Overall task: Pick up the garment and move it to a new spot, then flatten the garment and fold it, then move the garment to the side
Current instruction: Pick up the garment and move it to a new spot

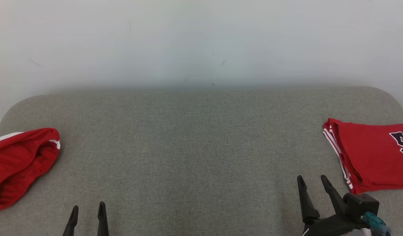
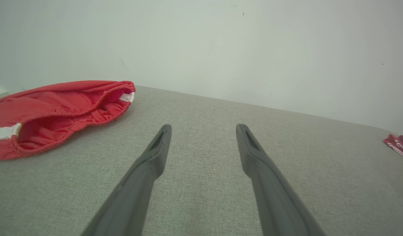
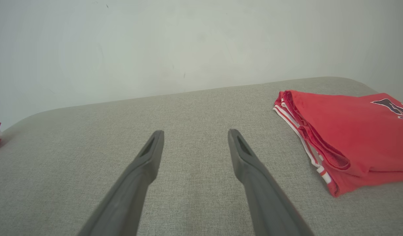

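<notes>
A crumpled red garment with white stripes lies unfolded at the left edge of the grey surface; the left wrist view has this garment at its upper left. A folded red garment with a dark print rests at the right edge, seen closer as the folded garment in the right wrist view. My left gripper hovers open at the lower left, right of the crumpled piece. Low on the right, my right gripper is open, just left of the folded piece. Neither holds anything.
A pale wall rises right behind the padded grey surface. The surface has rounded back corners. The left garment hangs partly past the picture's left edge, the folded one past the right edge.
</notes>
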You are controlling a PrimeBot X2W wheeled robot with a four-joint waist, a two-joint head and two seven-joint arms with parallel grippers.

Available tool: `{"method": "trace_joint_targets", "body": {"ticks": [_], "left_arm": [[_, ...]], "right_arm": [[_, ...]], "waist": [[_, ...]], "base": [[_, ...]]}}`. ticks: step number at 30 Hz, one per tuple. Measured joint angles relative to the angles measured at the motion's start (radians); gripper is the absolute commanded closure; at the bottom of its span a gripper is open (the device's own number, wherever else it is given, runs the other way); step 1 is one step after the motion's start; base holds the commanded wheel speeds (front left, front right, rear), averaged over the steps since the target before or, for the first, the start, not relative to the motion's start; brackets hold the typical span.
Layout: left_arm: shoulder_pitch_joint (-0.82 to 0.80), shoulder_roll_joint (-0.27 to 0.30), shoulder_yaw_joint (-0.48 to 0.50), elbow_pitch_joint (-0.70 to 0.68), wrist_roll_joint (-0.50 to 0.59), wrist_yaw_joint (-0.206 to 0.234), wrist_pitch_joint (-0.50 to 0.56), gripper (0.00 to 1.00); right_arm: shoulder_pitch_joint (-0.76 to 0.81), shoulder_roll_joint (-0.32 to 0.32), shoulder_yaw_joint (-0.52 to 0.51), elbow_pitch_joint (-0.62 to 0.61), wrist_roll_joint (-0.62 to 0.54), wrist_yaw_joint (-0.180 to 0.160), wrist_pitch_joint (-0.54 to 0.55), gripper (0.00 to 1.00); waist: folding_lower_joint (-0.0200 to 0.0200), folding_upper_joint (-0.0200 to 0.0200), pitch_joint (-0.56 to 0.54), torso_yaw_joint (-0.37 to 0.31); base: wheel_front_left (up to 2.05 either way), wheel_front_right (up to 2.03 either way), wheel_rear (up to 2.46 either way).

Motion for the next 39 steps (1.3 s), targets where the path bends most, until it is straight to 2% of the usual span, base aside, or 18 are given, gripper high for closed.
{"method": "trace_joint_targets", "body": {"ticks": [11, 19, 28, 39], "left_arm": [[-0.002, -0.001, -0.002, -0.003, 0.01, -0.001, 0.0, 0.0], [-0.011, -0.003, -0.014, 0.002, 0.009, -0.001, 0.0, 0.0], [-0.011, 0.002, -0.014, 0.006, 0.011, 0.005, 0.0, 0.0], [0.006, 0.013, -0.016, 0.004, 0.011, 0.017, 0.0, 0.0]], "right_arm": [[0.002, 0.0, 0.002, 0.004, 0.025, 0.0, -0.02, 0.0], [0.016, 0.0, 0.001, 0.003, 0.025, 0.0, -0.016, 0.0], [0.021, 0.001, 0.033, 0.015, 0.054, 0.0, -0.016, 0.0], [0.021, 0.001, 0.058, 0.034, 0.076, 0.0, -0.022, 0.0]], "waist": [[0.0, 0.0, -0.003, 0.003], [-0.0001, 0.0001, -0.005, 0.046], [-0.0001, 0.0, -0.008, 0.153], [0.0, 0.0, -0.012, 0.337]], "base": [[0.0, 0.0, 0.0], [0.0, 0.0, 0.0], [0.0, 0.0, 0.0], [0.0, 0.0, 0.0]]}}
